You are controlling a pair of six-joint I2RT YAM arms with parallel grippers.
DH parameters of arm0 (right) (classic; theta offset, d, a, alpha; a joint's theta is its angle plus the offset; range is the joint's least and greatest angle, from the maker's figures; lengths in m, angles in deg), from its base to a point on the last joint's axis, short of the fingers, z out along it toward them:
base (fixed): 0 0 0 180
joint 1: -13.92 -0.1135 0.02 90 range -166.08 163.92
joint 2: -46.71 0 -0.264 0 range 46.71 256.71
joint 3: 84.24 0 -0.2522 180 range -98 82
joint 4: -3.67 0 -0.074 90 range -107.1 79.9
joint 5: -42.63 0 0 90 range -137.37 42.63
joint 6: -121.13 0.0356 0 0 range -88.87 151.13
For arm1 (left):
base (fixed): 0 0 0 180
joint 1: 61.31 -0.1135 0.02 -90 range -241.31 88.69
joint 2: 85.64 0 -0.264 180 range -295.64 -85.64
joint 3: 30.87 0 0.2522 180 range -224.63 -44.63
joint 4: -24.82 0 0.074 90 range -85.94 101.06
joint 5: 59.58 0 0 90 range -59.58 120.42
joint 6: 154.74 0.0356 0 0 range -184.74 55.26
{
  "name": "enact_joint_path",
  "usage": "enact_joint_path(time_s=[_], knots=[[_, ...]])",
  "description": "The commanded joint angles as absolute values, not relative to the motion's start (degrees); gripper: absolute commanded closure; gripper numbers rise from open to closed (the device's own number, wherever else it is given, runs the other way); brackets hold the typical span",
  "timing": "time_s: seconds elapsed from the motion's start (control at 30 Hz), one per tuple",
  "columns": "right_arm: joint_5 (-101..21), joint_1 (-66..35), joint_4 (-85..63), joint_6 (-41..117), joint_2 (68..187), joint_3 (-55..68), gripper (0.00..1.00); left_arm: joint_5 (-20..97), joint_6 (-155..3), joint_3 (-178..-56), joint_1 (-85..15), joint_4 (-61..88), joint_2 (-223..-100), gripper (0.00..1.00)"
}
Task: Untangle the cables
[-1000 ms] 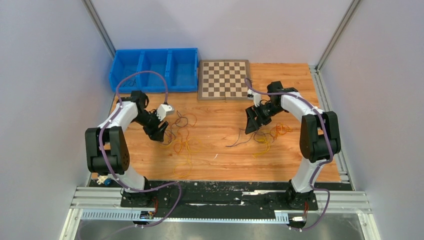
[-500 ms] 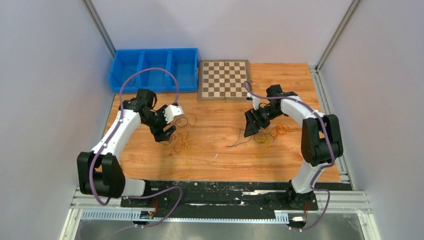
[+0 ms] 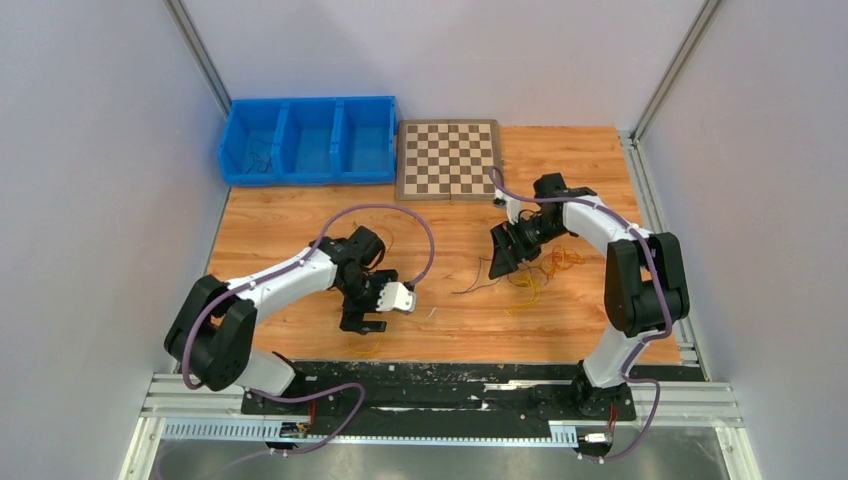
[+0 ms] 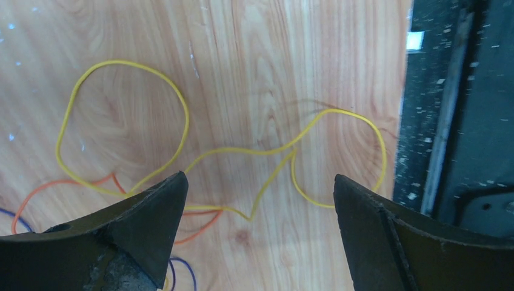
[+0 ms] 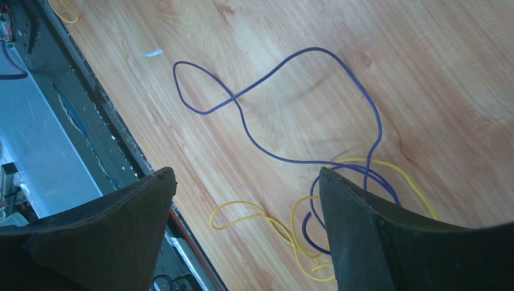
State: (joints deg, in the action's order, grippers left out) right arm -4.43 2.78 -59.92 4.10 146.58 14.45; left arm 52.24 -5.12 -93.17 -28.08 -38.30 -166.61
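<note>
The cables lie in two loose groups on the wooden table. A yellow wire (image 4: 242, 151) with several loops, an orange wire (image 4: 60, 182) and a bit of purple wire (image 4: 182, 267) lie under my left gripper (image 4: 260, 200), which is open and empty just above them. In the top view the left gripper (image 3: 363, 322) is near the table's front edge. My right gripper (image 5: 245, 182) is open and empty above a purple wire (image 5: 291, 73) and a yellow wire (image 5: 260, 215). In the top view the right gripper (image 3: 497, 262) hangs left of a yellow-orange tangle (image 3: 548, 265).
A blue three-compartment bin (image 3: 305, 140) stands at the back left, with a thin dark squiggle in its left compartment. A chessboard (image 3: 448, 158) lies beside it. The black front rail (image 3: 450, 375) runs just past the left gripper. A dark wire end (image 3: 472, 287) trails toward the middle.
My left arm has swung from the back left near the bin to the table's front edge, over the front yellow wire. The right gripper has barely moved.
</note>
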Motion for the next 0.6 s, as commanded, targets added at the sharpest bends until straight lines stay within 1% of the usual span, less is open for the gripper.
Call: enact_joint_path(time_s=[0.0,0.13,0.27,0.33,0.37,0.4,0.43,0.47,0.53,0.57], knots=[[-3.6,2.5,-58.6,4.2,144.2,15.2,0.14,46.9,-2.2,-90.5,-25.2,-28.0,-169.7,0.02],[-4.4,2.4,-58.7,4.1,143.8,15.4,0.14,44.4,-2.2,-87.6,-23.6,-20.6,-171.0,0.06],[-4.8,2.4,-58.7,4.0,143.7,15.3,0.14,44.6,-2.7,-84.9,-22.0,-14.4,-169.9,0.18],[-4.7,2.5,-58.6,4.1,144.1,15.1,0.14,44.8,-1.5,-82.9,-20.7,-12.0,-168.6,0.3],[-4.7,2.5,-58.6,4.1,144.3,14.9,0.14,45.2,-1.1,-81.5,-19.9,-10.9,-167.8,0.43],[-4.7,2.4,-58.7,4.1,144.5,14.7,0.14,45.6,-1.3,-81.2,-19.6,-10.4,-166.0,0.51],[-4.9,2.4,-58.7,4.1,144.7,14.4,0.15,47.0,-2.1,-81.7,-19.4,-10.1,-165.0,0.74],[-4.8,2.4,-58.6,4.0,144.8,14.1,0.15,47.7,-4.3,-82.6,-19.4,-10.4,-163.1,0.91],[-4.8,2.5,-58.6,3.9,145.0,13.6,0.15,50.7,-9.0,-87.5,-19.5,-13.8,-161.1,1.0],[-4.6,2.4,-58.5,3.9,144.9,13.4,0.15,51.3,-10.8,-91.9,-19.5,-16.9,-160.1,1.0]])
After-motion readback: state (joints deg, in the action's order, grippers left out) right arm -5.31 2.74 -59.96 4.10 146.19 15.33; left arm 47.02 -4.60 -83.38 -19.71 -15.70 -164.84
